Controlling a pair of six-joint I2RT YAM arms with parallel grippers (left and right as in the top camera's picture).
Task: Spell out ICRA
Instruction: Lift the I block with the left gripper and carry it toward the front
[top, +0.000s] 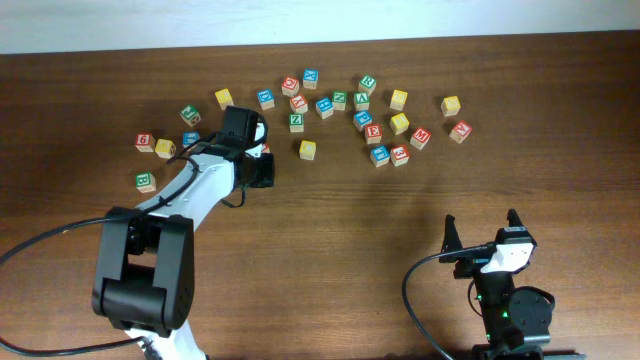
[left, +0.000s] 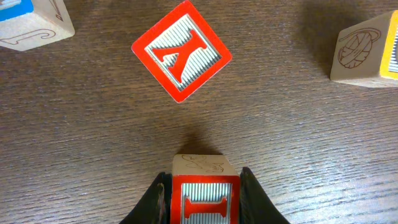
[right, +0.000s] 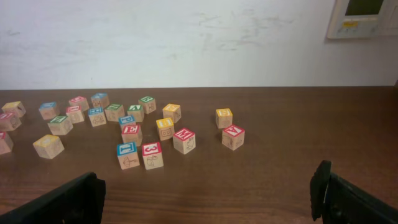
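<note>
In the left wrist view, a wooden block with a red letter I (left: 205, 198) sits between my left gripper's (left: 204, 180) black fingers, which press on both its sides; it rests on the table. In the overhead view, my left gripper (top: 262, 160) covers that block, with scattered blocks on both its left and right. Just ahead lies a red-framed block (left: 181, 51) turned diamond-wise, its letter looking like a Y, also seen from above as the red block (top: 298, 103). My right gripper (top: 483, 232) stands wide open near the front right, with nothing between its fingers (right: 74, 199).
Several letter blocks in red, blue, green and yellow are scattered across the back of the table (top: 340, 240). A yellow block (top: 307, 149) lies right of my left gripper. A blue-topped block (left: 28, 22) and a yellow-sided block (left: 367, 53) flank the red one.
</note>
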